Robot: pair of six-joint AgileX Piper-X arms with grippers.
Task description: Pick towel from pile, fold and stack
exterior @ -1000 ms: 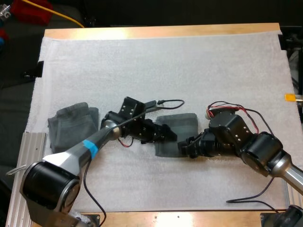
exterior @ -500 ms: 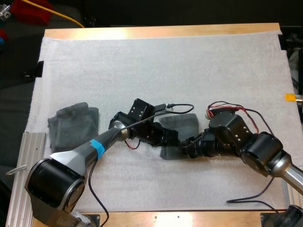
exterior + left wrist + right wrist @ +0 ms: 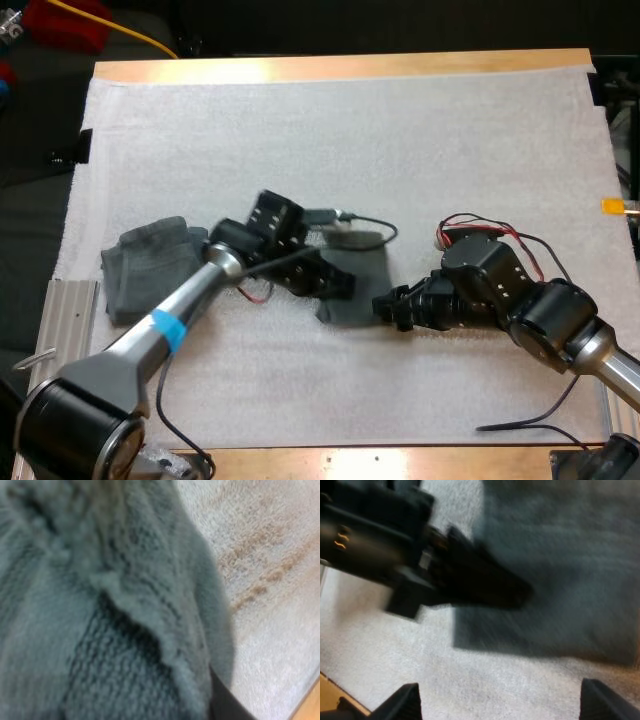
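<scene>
Clamping the grey-green towel near the mat's middle, the left end effector faces the right end effector, spread apart nearby.

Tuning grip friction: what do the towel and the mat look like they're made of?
The towel looks like grey-green knit fabric, maybe cotton or microfibre: stitch rows and a fuzzy nap show up close. Soft and matte. The mat looks white and fibrous, perhaps felt or fleece; the look leaves it open. Matte, with brownish smudges.
</scene>
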